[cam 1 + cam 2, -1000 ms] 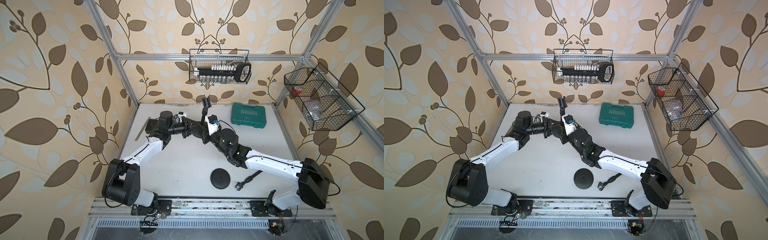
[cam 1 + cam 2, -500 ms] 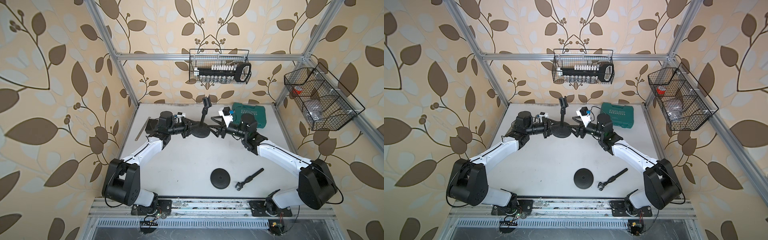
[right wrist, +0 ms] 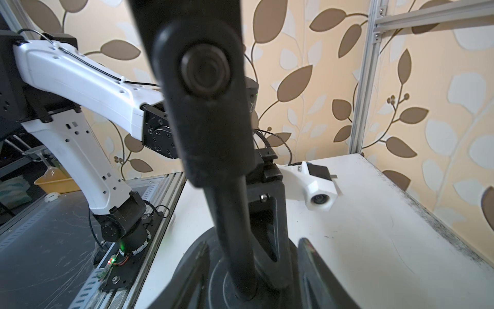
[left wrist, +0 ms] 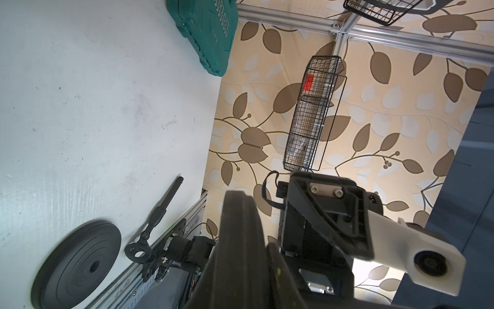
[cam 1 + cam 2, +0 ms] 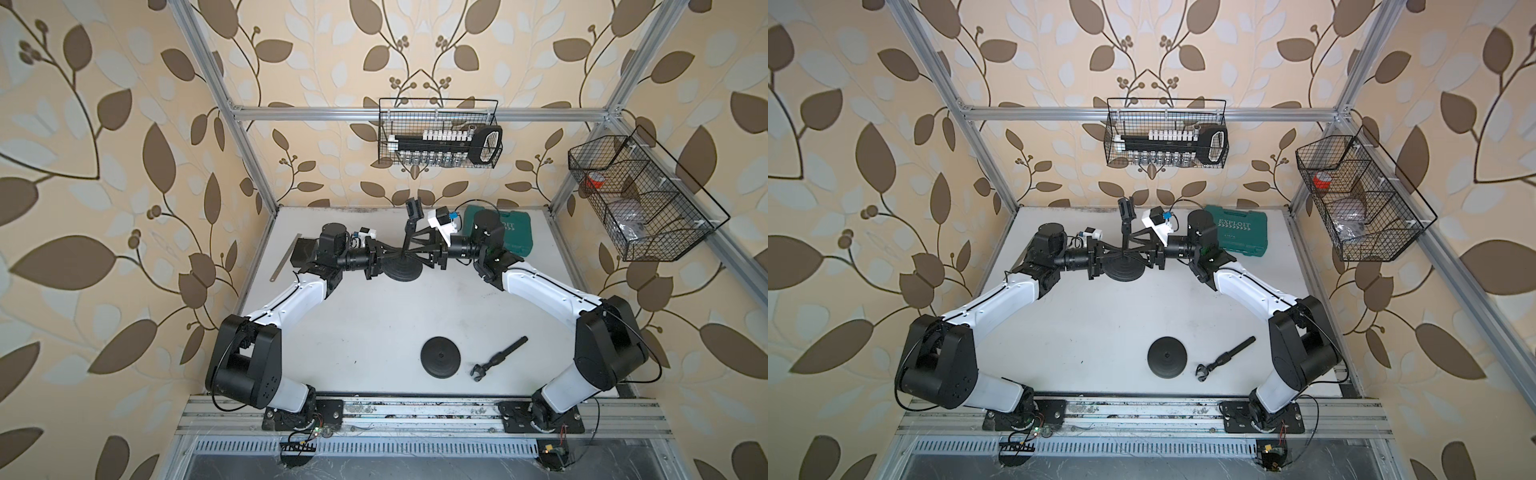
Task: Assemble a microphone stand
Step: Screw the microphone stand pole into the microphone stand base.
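A black round base (image 5: pixel 402 270) (image 5: pixel 1124 269) with an upright pole (image 3: pixel 230 214) and a clip head (image 5: pixel 414 208) is held in the air over the back of the table. My left gripper (image 5: pixel 388 259) (image 4: pixel 240 251) is shut on the lower end of the pole. My right gripper (image 5: pixel 417 252) (image 3: pixel 254 242) reaches in from the opposite side. It is open, with its fingers (image 3: pixel 199 256) either side of the pole and a gap on each side. The base does not rest on the table. A second base (image 5: pixel 440 356) and a loose pole with clip (image 5: pixel 498 358) lie near the front.
A green tool case (image 5: pixel 513 232) lies at the back right, behind the right arm. A metal ruler (image 5: pixel 286 259) lies by the left wall. Wire baskets hang on the back wall (image 5: pixel 438 133) and the right wall (image 5: pixel 640 199).
The right arm has swung from reaching across the middle round to the right side, and its gripper has come in around the pole. The left arm has kept the base still.
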Available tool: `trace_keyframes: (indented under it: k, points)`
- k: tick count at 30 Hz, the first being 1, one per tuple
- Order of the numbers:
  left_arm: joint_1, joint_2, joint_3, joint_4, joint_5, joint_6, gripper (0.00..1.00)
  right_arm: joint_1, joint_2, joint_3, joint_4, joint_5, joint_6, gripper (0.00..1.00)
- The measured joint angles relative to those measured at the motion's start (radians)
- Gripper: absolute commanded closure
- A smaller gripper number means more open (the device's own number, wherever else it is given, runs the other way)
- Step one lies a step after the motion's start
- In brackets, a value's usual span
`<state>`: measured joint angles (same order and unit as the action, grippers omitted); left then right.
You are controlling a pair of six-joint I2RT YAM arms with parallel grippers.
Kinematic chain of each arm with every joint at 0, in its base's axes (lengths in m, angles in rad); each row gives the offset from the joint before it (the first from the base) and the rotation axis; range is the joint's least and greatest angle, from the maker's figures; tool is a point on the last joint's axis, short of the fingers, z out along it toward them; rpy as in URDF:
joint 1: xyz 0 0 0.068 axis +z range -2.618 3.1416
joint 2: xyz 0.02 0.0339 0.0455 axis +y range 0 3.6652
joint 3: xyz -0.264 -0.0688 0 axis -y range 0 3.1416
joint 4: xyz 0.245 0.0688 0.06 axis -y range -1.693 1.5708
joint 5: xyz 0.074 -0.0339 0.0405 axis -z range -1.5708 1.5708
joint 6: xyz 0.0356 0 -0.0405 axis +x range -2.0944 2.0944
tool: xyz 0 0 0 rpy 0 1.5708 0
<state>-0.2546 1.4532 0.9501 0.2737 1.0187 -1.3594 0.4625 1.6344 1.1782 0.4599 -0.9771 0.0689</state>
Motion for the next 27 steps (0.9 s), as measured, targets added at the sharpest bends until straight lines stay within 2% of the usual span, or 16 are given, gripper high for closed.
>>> trace_keyframes:
  k: [3, 6, 11, 19, 24, 27]
  points:
    - [0.000, 0.000, 0.000, 0.004, 0.003, 0.000, 1.00, 0.002, 0.022, 0.016, 0.004, -0.025, 0.002, 0.56]
    - [0.000, 0.000, 0.000, 0.007, 0.004, -0.001, 1.00, 0.005, 0.039, 0.021, 0.009, -0.042, -0.001, 0.68]
    - [0.000, 0.000, 0.000, 0.007, 0.004, -0.003, 1.00, 0.016, 0.047, 0.021, 0.031, -0.051, 0.004, 0.73]
    - [0.000, 0.002, 0.000, 0.006, 0.003, -0.005, 1.00, 0.030, 0.046, -0.004, 0.093, -0.019, 0.005, 1.00]
    - [0.000, 0.006, 0.000, 0.005, -0.003, -0.005, 1.00, 0.042, 0.014, -0.066, 0.150, 0.055, 0.005, 1.00]
    - [0.000, 0.006, 0.000, 0.004, -0.008, -0.004, 1.00, 0.060, -0.023, -0.125, 0.190, 0.145, 0.018, 1.00]
